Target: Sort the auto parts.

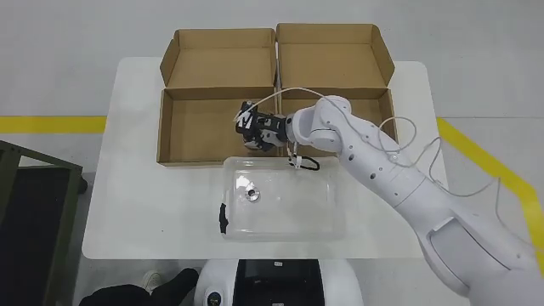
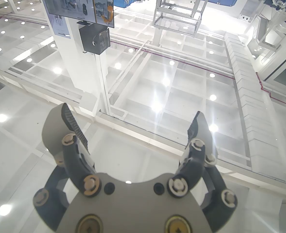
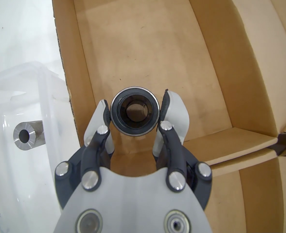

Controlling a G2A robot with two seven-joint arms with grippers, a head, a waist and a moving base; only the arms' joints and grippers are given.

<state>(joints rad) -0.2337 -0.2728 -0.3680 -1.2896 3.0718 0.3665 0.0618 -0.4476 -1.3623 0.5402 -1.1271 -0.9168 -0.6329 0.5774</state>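
Ribbed right fingers point(image 3: 175, 112) around black steel-rimmed ring point(image 3: 134, 111) over matte cardboard box point(image 3: 145, 37)

The white table point(image 1: 136, 195) is brightly and evenly lit, with soft shadows. Round ceiling lamps point(image 2: 166, 81) shine with starry glare, and the walls of the cardboard box point(image 3: 145, 37) look bent near the edges.

Sleeve point(image 1: 252, 194) in bin point(image 1: 316, 214); boxes point(image 1: 195, 127) just behind

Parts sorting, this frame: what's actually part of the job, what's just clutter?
Job: ring held by right gripper over left box; metal sleeve in clear bin; right box.
Not in play: dark crate on floor beside table; yellow floor tape; left gripper, open, empty.
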